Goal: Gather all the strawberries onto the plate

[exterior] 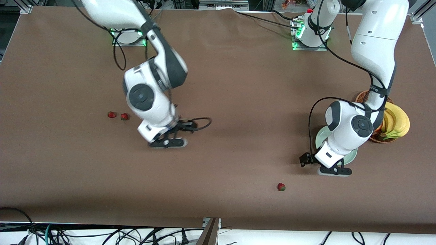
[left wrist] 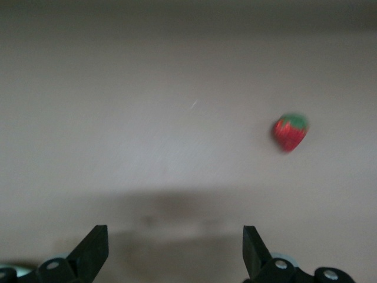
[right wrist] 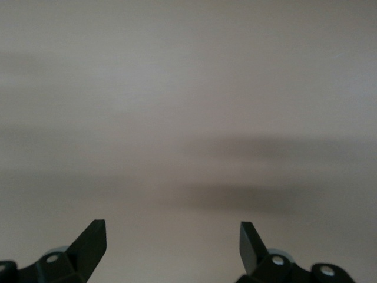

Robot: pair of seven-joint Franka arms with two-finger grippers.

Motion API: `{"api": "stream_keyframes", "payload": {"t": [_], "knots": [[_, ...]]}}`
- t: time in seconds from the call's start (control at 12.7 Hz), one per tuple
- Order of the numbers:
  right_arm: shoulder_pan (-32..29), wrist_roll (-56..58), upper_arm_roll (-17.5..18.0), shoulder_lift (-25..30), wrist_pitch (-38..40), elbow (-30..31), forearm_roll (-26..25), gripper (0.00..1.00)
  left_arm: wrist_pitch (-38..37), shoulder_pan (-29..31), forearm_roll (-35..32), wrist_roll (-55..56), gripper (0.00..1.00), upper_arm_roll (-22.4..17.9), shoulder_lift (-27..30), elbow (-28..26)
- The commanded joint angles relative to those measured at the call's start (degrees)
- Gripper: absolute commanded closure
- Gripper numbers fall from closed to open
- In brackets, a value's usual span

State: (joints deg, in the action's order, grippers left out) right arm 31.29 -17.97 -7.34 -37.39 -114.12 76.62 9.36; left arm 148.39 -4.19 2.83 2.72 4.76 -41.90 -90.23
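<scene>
Front view, from high across the brown table (exterior: pixel 231 85): my two arms hang over the cloth with nothing in either gripper. My left gripper (exterior: pixel 334 171), fingers spread wide and empty, hovers at the camera-side rim of the pale mint-green plate (exterior: pixel 320 136), which my left wrist largely covers. One strawberry (exterior: pixel 281 186) lies alone on the table, nearer to the camera than the plate and a little toward the right arm's end; my left wrist view picks up the same berry (left wrist: pixel 290 131), red with a green top, apart from my open left fingertips (left wrist: pixel 94 244). My right gripper (exterior: pixel 167 143), jaws likewise parted and holding nothing, hangs over bare table near the middle, and my right wrist view shows only cloth past its fingertips (right wrist: pixel 93 242). Two more strawberries sit close together toward the right arm's end of the table, one (exterior: pixel 111 114) just beside the other (exterior: pixel 124 116), well apart from the plate. A wicker basket (exterior: pixel 366 97) holding bananas (exterior: pixel 396 122) stands beside the plate at the left arm's end. No berry can be seen on the plate's visible rim.
</scene>
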Motion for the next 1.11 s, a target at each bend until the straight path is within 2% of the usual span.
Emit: {"api": "stream_keyframes", "payload": {"t": [0.0, 0.08, 0.24, 0.32, 0.47, 0.63, 0.87, 1.03], "knots": [[-2.19, 8.89, -1.44, 0.74, 0.13, 1.96, -2.06, 0.00, 3.63, -3.71, 0.95, -1.67, 0.00, -0.10, -4.84, 8.04], [-3.59, 11.96, -2.66, -0.48, -0.13, 2.31, -3.37, 0.00, 6.97, -4.94, 0.95, -1.67, 0.00, -0.01, -7.12, 9.62], [-6.06, 18.38, -3.98, -0.15, -2.31, 7.03, -3.65, 0.00, 13.91, -7.58, 0.43, -1.67, 0.00, -0.01, -12.39, 13.83], [-6.07, 20.32, -6.08, 0.73, -4.07, 10.54, -3.56, 0.00, 15.34, -8.72, 0.25, -1.58, 0.00, -0.10, -14.76, 16.38], [-6.07, 22.45, -7.68, 4.68, -8.99, 18.18, -3.56, 0.00, 17.01, -9.96, 0.16, -1.49, 0.00, -0.10, -18.55, 20.17], [-6.07, 23.59, -8.83, 7.15, -10.24, 21.55, -3.65, 0.00, 18.95, -10.23, 0.16, -1.58, 0.00, -0.27, -19.18, 19.49], [-6.07, 23.51, -8.83, 7.33, -10.33, 23.04, -3.56, 0.00, 18.96, -9.97, -4.74, -1.58, 0.00, -0.54, -17.95, 16.85], [-6.07, 22.90, -8.83, 8.64, -10.33, 25.84, -2.78, 0.00, 18.96, -9.87, -5.20, -1.49, 0.00, -0.63, -18.56, 16.84]]}}
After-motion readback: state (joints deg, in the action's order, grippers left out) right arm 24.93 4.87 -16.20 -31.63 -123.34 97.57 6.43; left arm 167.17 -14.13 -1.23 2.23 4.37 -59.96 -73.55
